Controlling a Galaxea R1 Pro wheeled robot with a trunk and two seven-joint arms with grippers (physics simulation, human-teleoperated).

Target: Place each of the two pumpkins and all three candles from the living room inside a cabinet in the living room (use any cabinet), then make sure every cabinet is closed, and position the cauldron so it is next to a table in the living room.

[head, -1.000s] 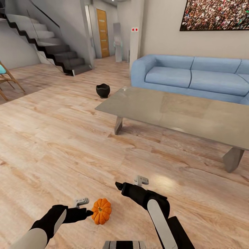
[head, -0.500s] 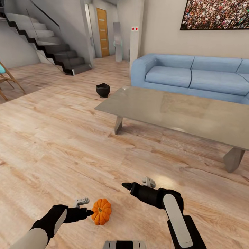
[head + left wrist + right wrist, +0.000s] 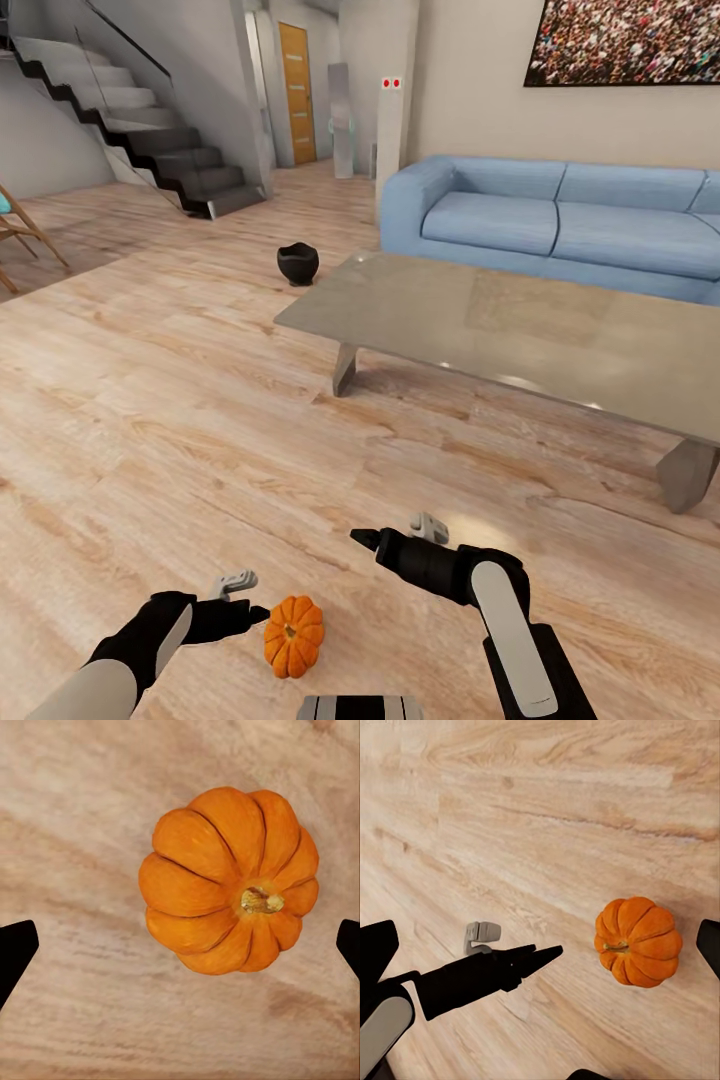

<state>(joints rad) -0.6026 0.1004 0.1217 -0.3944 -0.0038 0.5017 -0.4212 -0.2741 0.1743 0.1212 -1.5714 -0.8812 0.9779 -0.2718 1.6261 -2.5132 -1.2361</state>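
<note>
I'm looking down over both arms at a pale wood floor (image 3: 150,420). A pumpkin (image 3: 294,635) sits on the floor at the bottom centre of the head view, upright so its stem faces up. My left gripper (image 3: 240,600) is at the lower left, its dark tip just beside the pumpkin's left side; I can't tell whether it touches. In the left wrist view the pumpkin (image 3: 229,880) lies between the two black fingertips (image 3: 15,949) at the frame's side edges, well apart from both, so that hand is spread wide and holds nothing.

My right gripper (image 3: 395,535) is at lower centre-right, above and to the right of the pumpkin, apart from it. In the right wrist view its dark fingertips (image 3: 375,945) sit at the far edges of the frame, wide open and empty, with the pumpkin (image 3: 638,941) at the right and the left arm (image 3: 472,979) reaching in from the lower left.

Across the middle right stands the table (image 3: 520,335) with its grey glass top. The cauldron (image 3: 298,263) sits on the floor just beyond the table's left end, near it. A blue sofa (image 3: 560,220) is behind the table, and stairs (image 3: 150,140) are at the upper left.
</note>
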